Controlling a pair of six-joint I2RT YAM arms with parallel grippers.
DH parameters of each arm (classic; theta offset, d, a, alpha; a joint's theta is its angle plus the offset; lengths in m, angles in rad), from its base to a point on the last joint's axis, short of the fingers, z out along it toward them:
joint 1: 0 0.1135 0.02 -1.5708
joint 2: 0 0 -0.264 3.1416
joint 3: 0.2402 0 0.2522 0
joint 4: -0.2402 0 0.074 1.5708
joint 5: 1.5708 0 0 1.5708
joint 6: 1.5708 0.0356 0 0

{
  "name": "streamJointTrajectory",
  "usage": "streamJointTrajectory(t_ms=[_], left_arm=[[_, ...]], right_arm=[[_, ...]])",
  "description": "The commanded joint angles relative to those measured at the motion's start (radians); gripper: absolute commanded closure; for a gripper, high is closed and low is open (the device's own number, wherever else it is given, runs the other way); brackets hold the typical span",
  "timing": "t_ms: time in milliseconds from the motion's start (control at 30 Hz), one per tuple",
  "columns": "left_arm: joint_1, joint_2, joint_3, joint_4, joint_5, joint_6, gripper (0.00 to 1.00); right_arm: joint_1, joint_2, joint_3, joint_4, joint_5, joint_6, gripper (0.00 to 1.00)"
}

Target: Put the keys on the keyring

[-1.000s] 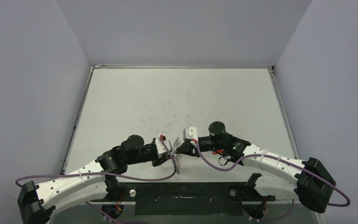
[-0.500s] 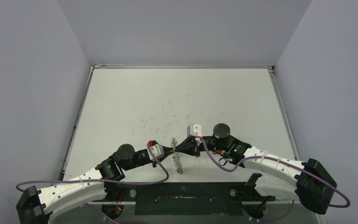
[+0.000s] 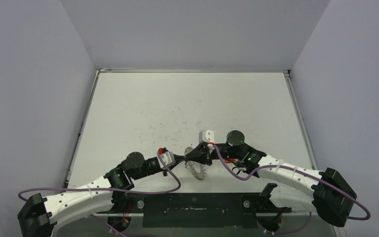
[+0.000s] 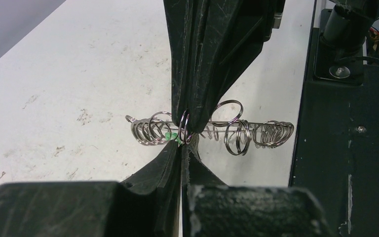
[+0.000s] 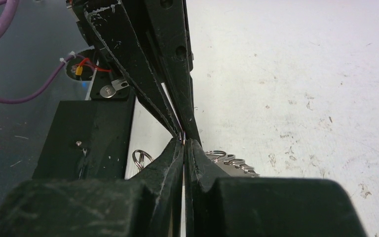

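While both arms reach inward, tip to tip over the table (image 3: 177, 108), the right gripper (image 3: 198, 154) pinches the keyring (image 3: 196, 171); the left gripper (image 3: 182, 158), pressed together, touches its rim by a green tag (image 4: 170, 136).

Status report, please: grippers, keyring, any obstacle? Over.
Left gripper and right gripper shut, tip to tip at keyring rim. Green tag beside the tips. Nothing in the way.

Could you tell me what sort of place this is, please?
Probably a robotics lab cell: scuffed white table, plain grey walls, left arm and right arm mounted at its edge.
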Motion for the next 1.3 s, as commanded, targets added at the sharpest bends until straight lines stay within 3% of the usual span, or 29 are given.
streamJointTrajectory(t_ms=[0, 167, 267, 433, 667, 867, 1067, 1267], left_arm=[[-0.001, 0.014, 0.011, 0.054, 0.025, 0.006, 1.00], [-0.001, -0.021, 0.002, 0.053, 0.018, 0.016, 0.68], [-0.001, -0.065, -0.021, 0.083, 0.007, 0.011, 0.63], [-0.001, -0.126, -0.065, 0.161, -0.004, 0.001, 0.63], [-0.001, -0.136, -0.075, 0.213, -0.029, -0.021, 0.72], [-0.001, -0.130, -0.072, 0.224, -0.036, -0.017, 0.67], [-0.001, -0.092, -0.068, 0.279, -0.013, -0.034, 0.88], [-0.001, -0.057, -0.065, 0.301, -0.001, -0.032, 0.90]], right_arm=[[-0.002, -0.025, 0.006, 0.160, -0.021, 0.024, 1.00], [-0.002, -0.030, -0.005, 0.174, -0.010, 0.028, 1.00], [-0.002, -0.034, -0.005, 0.177, -0.011, 0.036, 1.00], [-0.004, -0.044, -0.009, 0.179, -0.005, 0.039, 1.00], [-0.003, -0.048, -0.009, 0.180, -0.009, 0.048, 1.00], [-0.003, -0.050, -0.008, 0.185, -0.011, 0.053, 1.00], [-0.003, -0.046, -0.006, 0.186, -0.011, 0.053, 1.00], [-0.002, -0.045, -0.003, 0.184, -0.014, 0.053, 1.00]])
